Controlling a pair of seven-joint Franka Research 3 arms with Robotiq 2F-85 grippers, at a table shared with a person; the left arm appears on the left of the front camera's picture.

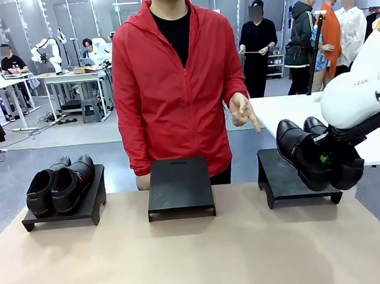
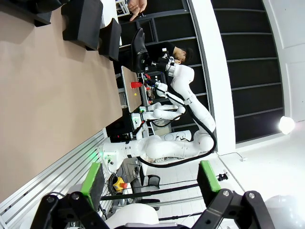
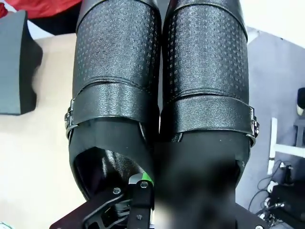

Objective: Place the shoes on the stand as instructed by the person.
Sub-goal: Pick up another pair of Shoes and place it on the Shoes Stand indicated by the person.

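Right now the right claw is carrying a pair of black leather dress shoes with buckled straps, clamped on their inner walls at the heel openings, with the toes tilting up toward the person in the red zip-up jacket. The pair is hanging just above the right-hand black stand, partly over its near edge. The person's hand is pointing a finger downward, seemingly between the empty middle black stand and the right one; which is meant I cannot tell for sure. A second black pair is resting on the left black stand.

To place well, the arm should be levelling the soles before lowering, keeping both shoes together and centred on the chosen stand, and releasing only once the heels are bearing down. The left claw is idling with its green-padded fingers apart, off the brown table.
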